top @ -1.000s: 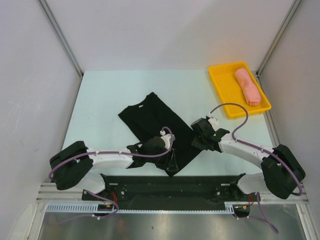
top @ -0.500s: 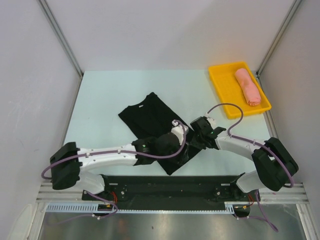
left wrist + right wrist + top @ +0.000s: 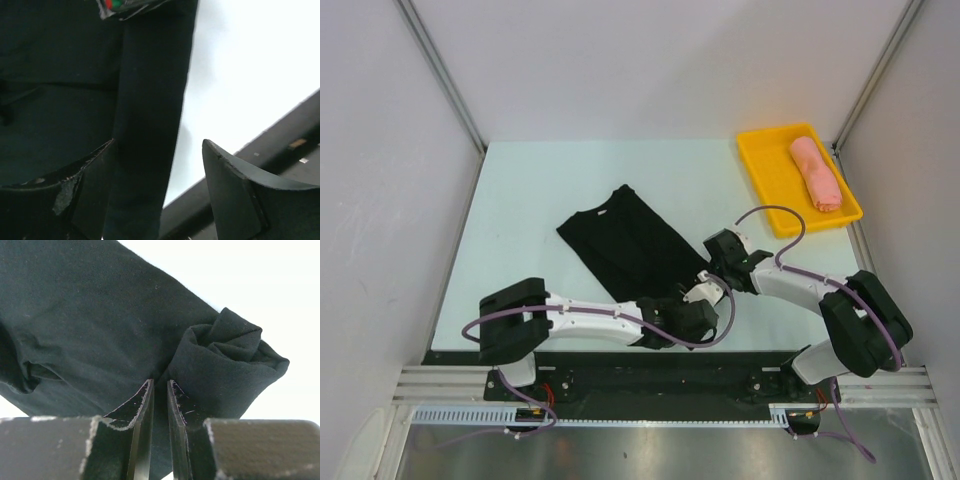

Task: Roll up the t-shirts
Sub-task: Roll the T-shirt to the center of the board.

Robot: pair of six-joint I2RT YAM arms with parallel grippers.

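A black t-shirt [image 3: 625,243] lies slantwise on the pale table, its near-right end rolled up. In the right wrist view that rolled end [image 3: 227,357] bulges just past my right gripper [image 3: 160,383], whose jaws are shut on a fold of the black cloth. From above, the right gripper [image 3: 710,265] sits at the shirt's lower right corner. My left gripper [image 3: 704,292] is right beside it, at the shirt's near edge. Its jaws stand open [image 3: 159,143], with a band of black cloth [image 3: 150,115] running between them, loose. A salmon-pink t-shirt roll [image 3: 816,172] lies in the tray.
The yellow tray [image 3: 765,165] sits at the table's far right corner. A black rail [image 3: 620,365] runs along the near table edge, close under the left gripper [image 3: 280,150]. Both arms crowd together at the shirt's near-right corner. Grey walls enclose the table.
The left arm has swept right along the shirt's near edge up to the right gripper, and its jaws have opened wider. The right gripper has stayed about where it was, still shut on the cloth.
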